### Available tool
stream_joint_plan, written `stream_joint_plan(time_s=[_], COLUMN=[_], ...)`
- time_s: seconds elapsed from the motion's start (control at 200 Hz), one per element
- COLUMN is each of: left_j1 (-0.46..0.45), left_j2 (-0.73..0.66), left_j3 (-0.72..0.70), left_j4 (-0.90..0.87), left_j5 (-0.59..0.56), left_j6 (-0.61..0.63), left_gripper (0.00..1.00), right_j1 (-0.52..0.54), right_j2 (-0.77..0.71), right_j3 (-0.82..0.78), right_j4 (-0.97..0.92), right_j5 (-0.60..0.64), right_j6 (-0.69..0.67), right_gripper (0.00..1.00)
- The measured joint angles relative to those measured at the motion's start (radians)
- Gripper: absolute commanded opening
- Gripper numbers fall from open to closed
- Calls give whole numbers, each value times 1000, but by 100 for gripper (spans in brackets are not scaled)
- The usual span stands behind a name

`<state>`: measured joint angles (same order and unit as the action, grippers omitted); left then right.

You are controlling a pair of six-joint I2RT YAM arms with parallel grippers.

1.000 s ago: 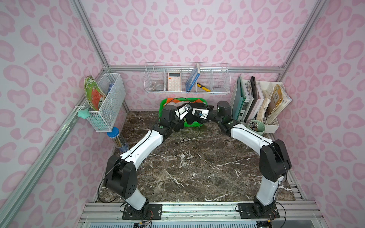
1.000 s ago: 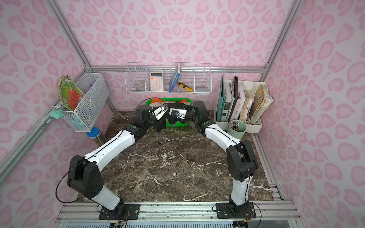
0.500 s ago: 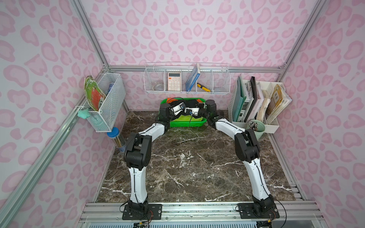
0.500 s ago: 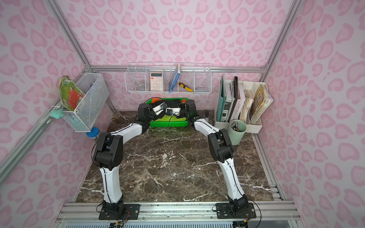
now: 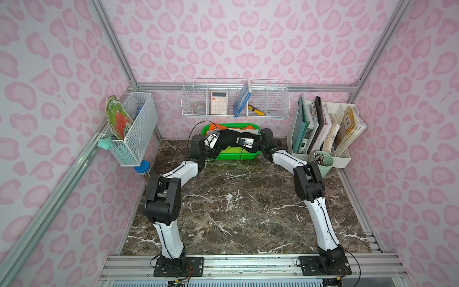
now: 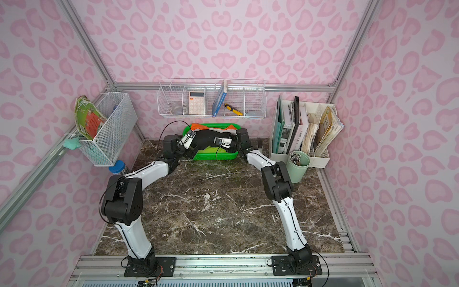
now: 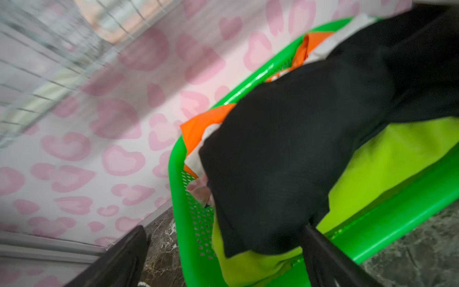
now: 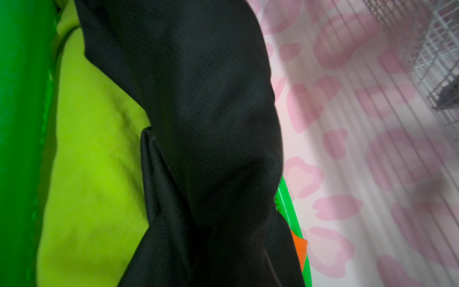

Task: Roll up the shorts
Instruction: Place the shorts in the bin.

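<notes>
At the tabletop's (image 5: pixel 236 198) far edge, the shorts (image 5: pixel 227 140) lie atop lime cloth (image 7: pixel 385 169) in the green basket (image 5: pixel 233 156). Your left gripper (image 7: pixel 223 227) is spread wide, one finger (image 7: pixel 327 256) at the fabric's edge. Right gripper (image 5: pixel 244 148): buried under gathered black folds, so you cannot tell its grip.

Matte black cloth shorts (image 7: pixel 285 161) in a glossy green plastic basket (image 7: pixel 397 218) (perforated walls); polished marble-look tabletop (image 5: pixel 236 211).

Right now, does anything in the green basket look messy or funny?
Yes. The black soft-fabric shorts lie bunched across the clothes heap in the green perforated plastic basket, over a lime-green cloth, not spread flat for rolling. An orange cloth pokes out over the basket's far rim.
</notes>
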<state>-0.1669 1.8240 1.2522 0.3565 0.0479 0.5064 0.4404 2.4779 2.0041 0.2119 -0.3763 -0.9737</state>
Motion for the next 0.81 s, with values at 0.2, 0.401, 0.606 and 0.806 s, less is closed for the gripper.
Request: stream_joint_plan(time_s=[0.2,0.401,0.606,0.806], left_j1=[-2,-2,-2,-3], left_j2=[-99,89,270,370], left_j3=[-12,170,307,352], left_j4=[60,108,100,36], left_j5=[125,280,385,459], left_j6=[-180,-311,-406,-451], left_gripper=[44,0,0,0], right_j1=[1,4,2,-3], right_j2=[0,0,-8,-16], right_j3=[4,5,-5,-14], right_j4=[-8,-12,-14,-16], right_j5=[-5,-10,-18,-39], right_j6=[0,5,32,82], right_gripper=[0,0,0,34])
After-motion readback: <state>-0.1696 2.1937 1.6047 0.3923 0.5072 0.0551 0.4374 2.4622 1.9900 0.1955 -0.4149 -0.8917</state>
